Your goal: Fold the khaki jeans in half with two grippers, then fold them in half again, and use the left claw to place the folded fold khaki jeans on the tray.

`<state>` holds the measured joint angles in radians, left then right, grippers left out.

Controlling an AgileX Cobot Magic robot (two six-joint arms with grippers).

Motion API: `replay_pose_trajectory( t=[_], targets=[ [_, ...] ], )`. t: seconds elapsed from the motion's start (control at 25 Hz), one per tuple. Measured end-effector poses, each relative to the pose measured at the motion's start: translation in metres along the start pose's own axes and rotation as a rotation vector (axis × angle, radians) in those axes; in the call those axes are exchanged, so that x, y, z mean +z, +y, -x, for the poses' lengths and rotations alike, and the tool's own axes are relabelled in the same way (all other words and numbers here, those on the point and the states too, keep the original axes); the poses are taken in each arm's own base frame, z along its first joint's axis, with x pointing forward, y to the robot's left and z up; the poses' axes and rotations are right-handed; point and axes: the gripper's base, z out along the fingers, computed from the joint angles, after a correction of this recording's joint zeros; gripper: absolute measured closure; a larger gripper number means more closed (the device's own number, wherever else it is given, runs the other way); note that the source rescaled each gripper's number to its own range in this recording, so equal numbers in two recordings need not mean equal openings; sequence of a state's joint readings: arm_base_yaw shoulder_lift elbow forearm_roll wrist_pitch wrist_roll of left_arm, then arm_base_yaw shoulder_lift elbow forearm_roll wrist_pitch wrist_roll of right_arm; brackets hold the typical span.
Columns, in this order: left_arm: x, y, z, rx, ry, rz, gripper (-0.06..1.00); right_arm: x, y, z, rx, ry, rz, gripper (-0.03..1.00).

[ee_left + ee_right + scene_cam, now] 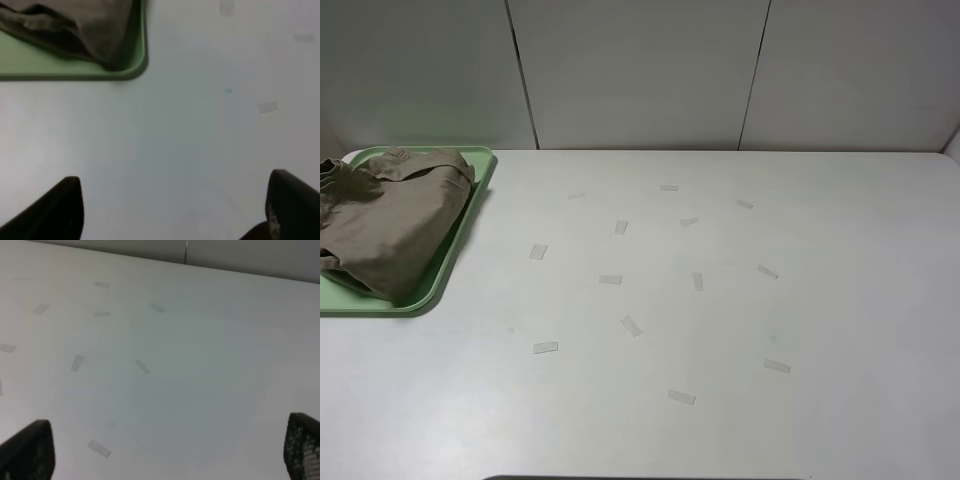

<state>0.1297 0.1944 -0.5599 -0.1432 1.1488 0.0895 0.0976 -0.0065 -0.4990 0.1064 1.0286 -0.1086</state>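
At the far left of the high view, the khaki jeans point(385, 215) lie bunched and folded on the tray point(470, 215), a pale green one whose near corner sits at the left edge of the frame. The cloth covers most of the tray and spills past the left edge of the picture; one fold touches the rim on the right side. Neither of my arms shows in that high view.

My left fingers point(67, 205) stand wide apart at the bottom corners of the left wrist view, holding nothing, with bare white worktop point(720, 330) between them. The tray's rounded corner and the edge of the jeans sit in the upper left of that view, well apart from my tips.

My right fingers point(30, 450) are likewise spread wide and empty, dark tips at the bottom corners of the right wrist view. Small strips of clear tape point(631, 325) lie scattered across the middle of the worktop, and grey wall panels point(640, 70) stand behind it.
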Motion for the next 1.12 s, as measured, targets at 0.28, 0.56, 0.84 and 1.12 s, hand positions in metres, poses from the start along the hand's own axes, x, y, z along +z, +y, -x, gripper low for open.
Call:
replay_pose_trajectory(
  t=[0.28, 0.56, 0.84, 1.12],
  targets=[
    [0.005, 0.006, -0.008, -0.019, 0.007, 0.049, 0.17, 0.0, 0.0, 0.0, 0.0, 0.0, 0.0, -0.03],
    [-0.004, 0.01, -0.017, -0.011, -0.063, 0.053, 0.17, 0.0, 0.0, 0.0, 0.0, 0.0, 0.0, -0.03],
    [-0.012, 0.013, -0.028, 0.045, -0.144, 0.001, 0.17, 0.0, 0.0, 0.0, 0.0, 0.0, 0.0, -0.03],
    [-0.013, 0.014, -0.029, 0.047, -0.146, 0.009, 0.17, 0.0, 0.0, 0.0, 0.0, 0.0, 0.0, -0.03]
  ],
)
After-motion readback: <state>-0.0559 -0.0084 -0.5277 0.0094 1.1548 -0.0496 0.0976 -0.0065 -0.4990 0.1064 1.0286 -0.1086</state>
